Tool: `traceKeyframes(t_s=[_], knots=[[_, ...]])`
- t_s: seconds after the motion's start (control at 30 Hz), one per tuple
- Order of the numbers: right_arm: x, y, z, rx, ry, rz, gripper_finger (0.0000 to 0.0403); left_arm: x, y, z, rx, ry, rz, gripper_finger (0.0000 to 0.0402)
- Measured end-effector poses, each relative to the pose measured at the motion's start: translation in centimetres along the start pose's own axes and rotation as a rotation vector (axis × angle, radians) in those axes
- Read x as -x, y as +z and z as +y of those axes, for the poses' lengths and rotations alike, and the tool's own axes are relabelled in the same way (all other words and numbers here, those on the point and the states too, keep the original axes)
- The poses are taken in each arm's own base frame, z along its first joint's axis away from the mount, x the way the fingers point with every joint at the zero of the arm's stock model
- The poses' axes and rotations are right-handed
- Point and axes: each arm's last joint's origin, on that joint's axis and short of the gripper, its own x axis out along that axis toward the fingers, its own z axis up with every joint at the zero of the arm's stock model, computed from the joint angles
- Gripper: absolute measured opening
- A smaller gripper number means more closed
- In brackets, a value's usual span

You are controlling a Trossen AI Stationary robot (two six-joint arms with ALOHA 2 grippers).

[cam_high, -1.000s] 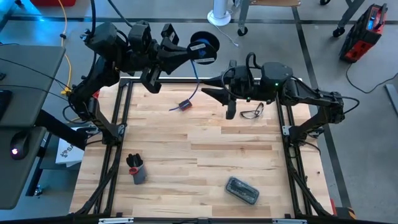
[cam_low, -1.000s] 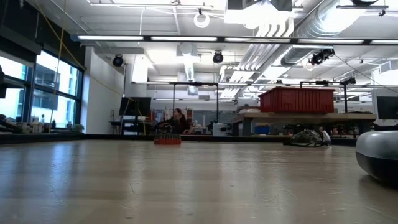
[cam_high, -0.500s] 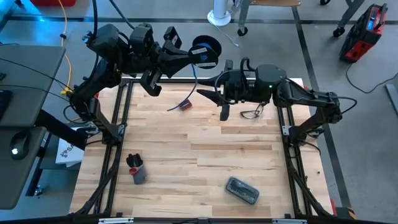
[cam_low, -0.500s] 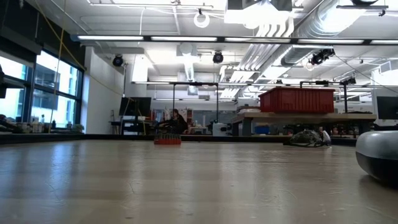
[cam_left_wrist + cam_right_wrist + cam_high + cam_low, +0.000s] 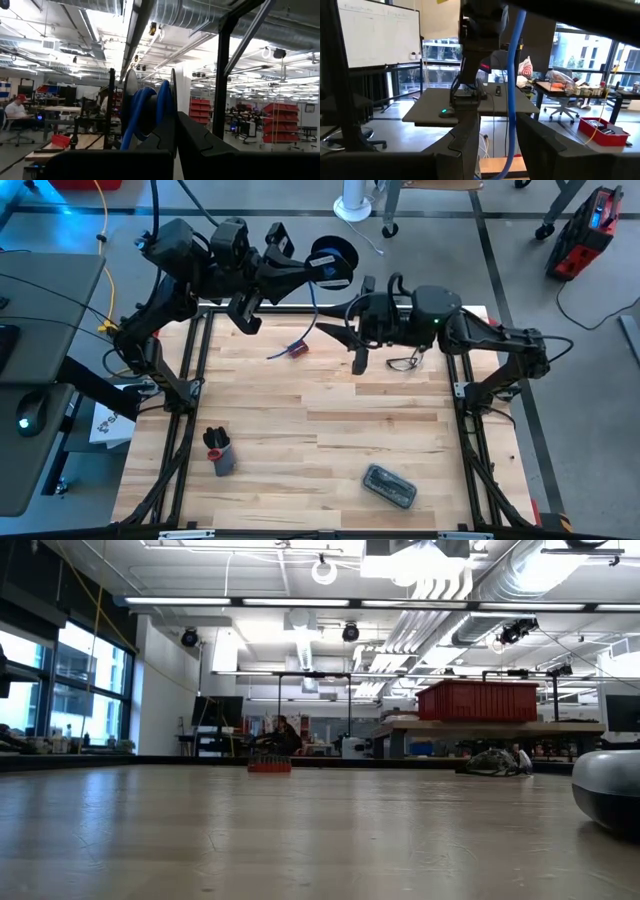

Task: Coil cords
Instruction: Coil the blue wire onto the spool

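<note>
The black reel (image 5: 330, 258), wound with blue cord (image 5: 142, 107), is held up beyond the table's far edge by my left gripper (image 5: 312, 268), which is shut on it. A loose stretch of the cord (image 5: 316, 312) hangs from the reel, and its blue end (image 5: 296, 349) hangs over the wooden table (image 5: 330, 430). My right gripper (image 5: 336, 337) points level toward the table's left and is open. Its fingers are close to the hanging cord (image 5: 512, 95). Whether they touch it, I cannot tell. My left gripper pinches the rim of one of the reel's discs (image 5: 172, 92) between its two shut fingers (image 5: 192, 137). The fingers come from the table's left, slanting slightly upward. The reel stands on edge, lifted clear of the table, with the loose cord hanging slack below it.
Thin dark glasses (image 5: 405, 362) lie under my right arm. A black-and-grey object (image 5: 218, 452) lies near the left front, a grey case (image 5: 390, 486) near the right front. A yellow cable (image 5: 104, 250) hangs left of the table.
My right gripper has rolled a little about the line it points along, staying close to the hanging cord. The reel and my left gripper have kept still.
</note>
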Motion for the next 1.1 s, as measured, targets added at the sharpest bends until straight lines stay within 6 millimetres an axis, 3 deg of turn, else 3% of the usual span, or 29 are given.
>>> traceKeyframes(t_s=[0.63, 1.1], knots=[[-0.35, -0.29, 0.58, 0.024, -0.001, 0.005, 0.0121, -0.12, -0.19, -0.05, 0.052, -0.039, 0.013, 0.0], [-0.28, -0.3, 0.85, 0.048, -0.014, 0.011, 0.0071, -0.06, -0.13, -0.06, 0.052, -0.039, 0.013, 0.0]])
